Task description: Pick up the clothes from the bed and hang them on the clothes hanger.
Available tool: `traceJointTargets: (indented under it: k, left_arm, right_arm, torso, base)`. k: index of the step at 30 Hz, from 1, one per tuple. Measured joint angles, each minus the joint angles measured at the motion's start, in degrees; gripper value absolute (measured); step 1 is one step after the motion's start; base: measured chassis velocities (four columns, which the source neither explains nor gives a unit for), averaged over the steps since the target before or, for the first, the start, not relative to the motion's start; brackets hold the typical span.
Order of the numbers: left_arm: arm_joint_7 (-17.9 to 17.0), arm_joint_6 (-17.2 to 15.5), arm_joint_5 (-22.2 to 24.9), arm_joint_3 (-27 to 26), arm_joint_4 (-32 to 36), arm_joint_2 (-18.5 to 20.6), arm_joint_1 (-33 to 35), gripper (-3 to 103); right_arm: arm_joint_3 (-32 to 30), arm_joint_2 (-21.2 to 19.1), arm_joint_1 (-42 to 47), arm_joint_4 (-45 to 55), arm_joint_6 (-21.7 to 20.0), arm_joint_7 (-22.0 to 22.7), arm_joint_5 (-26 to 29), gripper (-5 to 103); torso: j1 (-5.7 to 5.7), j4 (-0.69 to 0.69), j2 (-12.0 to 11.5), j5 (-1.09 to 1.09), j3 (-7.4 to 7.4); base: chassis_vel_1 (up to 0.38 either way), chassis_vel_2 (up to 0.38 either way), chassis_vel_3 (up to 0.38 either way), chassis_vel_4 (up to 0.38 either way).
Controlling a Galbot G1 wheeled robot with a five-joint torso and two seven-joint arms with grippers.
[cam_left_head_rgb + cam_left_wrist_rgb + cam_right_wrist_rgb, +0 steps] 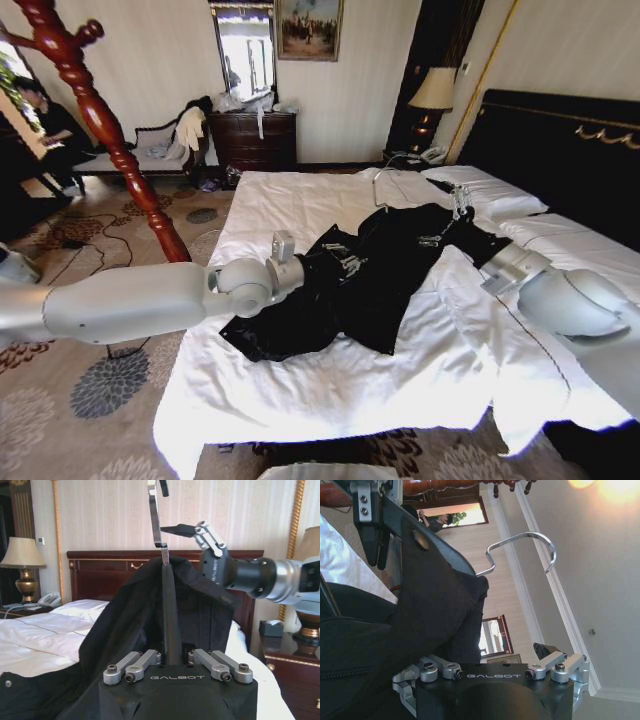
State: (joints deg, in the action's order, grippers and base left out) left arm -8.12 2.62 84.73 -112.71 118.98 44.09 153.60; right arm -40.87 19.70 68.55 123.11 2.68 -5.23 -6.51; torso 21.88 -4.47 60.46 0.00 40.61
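The clothes (375, 285), one black long-sleeved garment, lie spread across the middle of the bed (330, 385) on its white duvet, collar end toward 1 o'clock near the pillows (480, 190), hem toward 7 o'clock. A metal hanger hook (378, 188) rises from the fabric at about 12 o'clock of the garment.

The left pincer (345, 262) rests on the garment's left part, at 9 o'clock of its centre; in the left wrist view a fold of the black cloth (150, 615) drapes over it, and its narrow fingers (170, 620) stand together with fabric pressed round them, so it holds the clothes hanger inside the garment. The right pincer (460, 212) sits at the collar end, at 2 o'clock; seen from the left wrist view (187, 530) its fingers are apart, near the metal hook (156, 515).

A bedpost, of reddish-brown turned wood, leans across 10 o'clock in the head view, well apart from the garment, beside the bed's left edge. The black headboard (560, 150) stands at 2 o'clock.
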Motion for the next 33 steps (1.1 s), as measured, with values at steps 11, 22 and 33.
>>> traceJointTargets:
  k: [11,22,33]
  left_arm:
    - [-2.3,-0.3,2.6,-0.2,2.1,0.7,1.0,16]
    - [-3.2,0.0,3.0,-1.5,1.5,1.8,3.1,16]
    - [-3.9,0.1,3.1,-3.2,1.1,2.3,5.5,16]
  right_arm:
    - [0.1,0.1,1.7,-1.4,0.2,-0.5,-4.2,85]
    - [0.1,1.0,1.8,-1.4,-0.2,0.0,-5.0,41]
    - [-0.2,1.4,1.6,-1.3,-0.1,0.2,-5.7,23]
  torso:
    - [0.00,0.00,0.0,0.00,0.00]
    - [0.00,0.01,0.0,0.00,0.00]
    - [0.00,0.01,0.0,-0.01,0.00]
  base:
    - [0.000,0.000,0.000,0.000]
    - [0.000,0.000,0.000,0.000]
    - [0.000,0.000,0.000,0.000]
